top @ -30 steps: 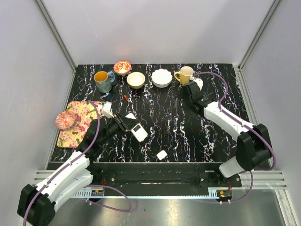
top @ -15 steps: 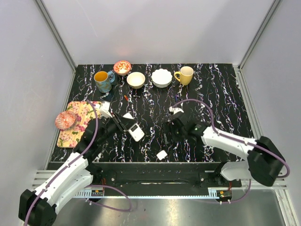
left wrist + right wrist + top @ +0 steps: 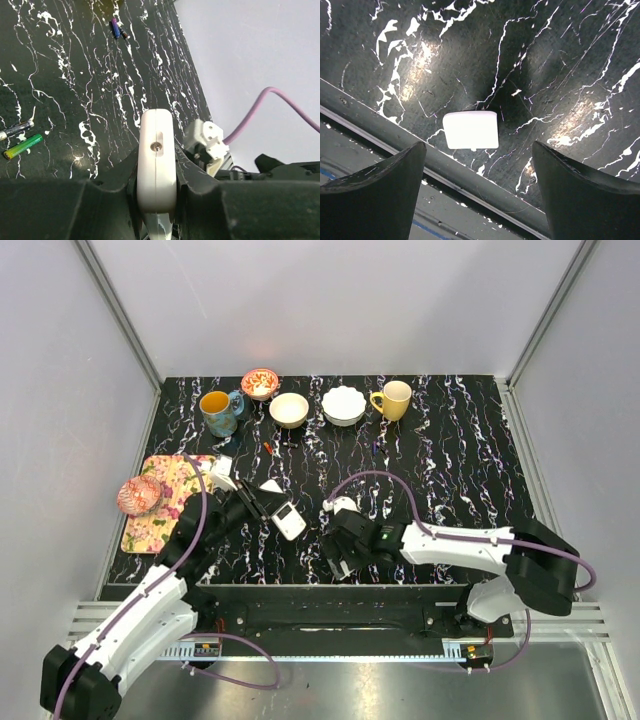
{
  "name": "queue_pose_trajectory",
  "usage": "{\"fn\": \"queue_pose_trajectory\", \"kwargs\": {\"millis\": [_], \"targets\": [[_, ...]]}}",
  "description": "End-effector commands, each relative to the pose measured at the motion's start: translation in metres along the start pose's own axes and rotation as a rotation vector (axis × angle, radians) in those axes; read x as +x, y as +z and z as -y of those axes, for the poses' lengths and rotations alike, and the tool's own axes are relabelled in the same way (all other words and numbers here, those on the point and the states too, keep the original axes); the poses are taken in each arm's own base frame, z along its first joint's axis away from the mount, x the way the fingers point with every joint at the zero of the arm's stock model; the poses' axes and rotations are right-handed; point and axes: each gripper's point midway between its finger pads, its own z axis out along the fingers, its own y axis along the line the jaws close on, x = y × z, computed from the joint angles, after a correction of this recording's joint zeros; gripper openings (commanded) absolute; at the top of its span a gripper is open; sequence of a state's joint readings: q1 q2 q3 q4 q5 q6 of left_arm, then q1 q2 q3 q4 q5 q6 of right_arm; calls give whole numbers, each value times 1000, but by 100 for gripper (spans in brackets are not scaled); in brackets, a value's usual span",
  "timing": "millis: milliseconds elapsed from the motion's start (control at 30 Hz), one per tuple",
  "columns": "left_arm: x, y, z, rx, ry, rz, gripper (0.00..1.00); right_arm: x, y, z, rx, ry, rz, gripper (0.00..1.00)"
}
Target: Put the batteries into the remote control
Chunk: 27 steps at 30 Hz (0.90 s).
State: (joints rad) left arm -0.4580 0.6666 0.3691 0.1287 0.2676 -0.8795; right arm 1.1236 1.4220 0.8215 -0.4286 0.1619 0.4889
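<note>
Remote (image 3: 289, 521) is clamped in the left gripper (image 3: 270, 510), over the left-centre of the table (image 3: 450, 460). In the wrist view the fingers (image 3: 120, 180) squeeze its two sides. A white face with a slot and a small screw points at the camera.

Right gripper (image 3: 338, 558) hovers low at the near edge, just right of the remote. Its jaws are spread wide with nothing in them. Directly below it a small white cover (image 3: 470, 130) lies flat by the edge rail, between the fingers (image 3: 385, 175) and untouched.

Loose on the table are a green battery (image 3: 22, 146) beside a dark-and-silver battery (image 3: 15, 129), and a blue battery (image 3: 115, 27) well apart. Mugs (image 3: 397, 399) and bowls (image 3: 343, 405) line the far edge, and a floral tray (image 3: 165, 502) sits at the left edge.
</note>
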Motion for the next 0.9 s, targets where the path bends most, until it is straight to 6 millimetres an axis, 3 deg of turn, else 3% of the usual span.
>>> {"fn": "queue_pose_trajectory", "kwargs": {"millis": [0,300,567,867], "targets": [[-13,-6,23,89,25,45,0,-11,1,-6,31,-39,15,91],[-6,-8,18,90,2,34,0,4,17,-17,16,-68,-44,85],[-6,-9,18,96,3,38,0,13,23,-14,25,-109,-76,81],[-2,-10,14,92,-3,39,0,20,29,-12,27,-140,-112,68]]}}
